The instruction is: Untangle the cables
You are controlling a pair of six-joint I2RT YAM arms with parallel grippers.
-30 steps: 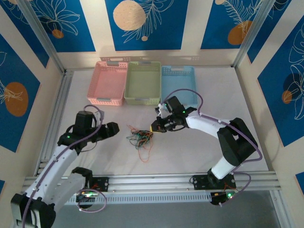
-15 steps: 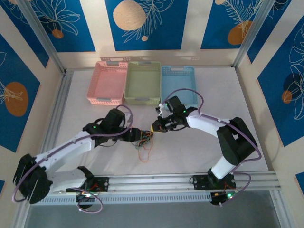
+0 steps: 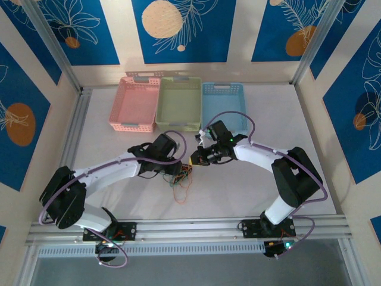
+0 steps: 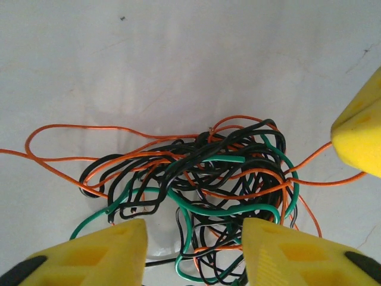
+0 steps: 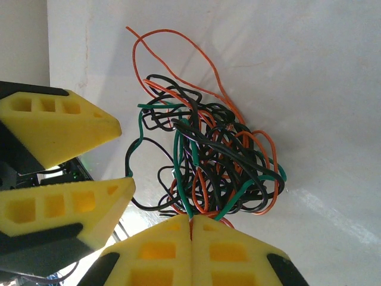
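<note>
The cables (image 4: 202, 179) are lying tangled on the desk (image 3: 250, 196), on the arms' side of the green basket (image 3: 178, 101). The right gripper (image 5: 190, 238) is pinching strands. The left gripper (image 4: 193, 250), jaws apart, is straddling the heap. It likely needs to close on one wire next, then pull away.

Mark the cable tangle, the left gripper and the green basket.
cable tangle (image 4: 208, 161), left wrist view, dense knot at middle
left gripper (image 4: 193, 238), left wrist view, midway between yellow fingertips
green basket (image 3: 177, 125), top external view, near wall
</note>
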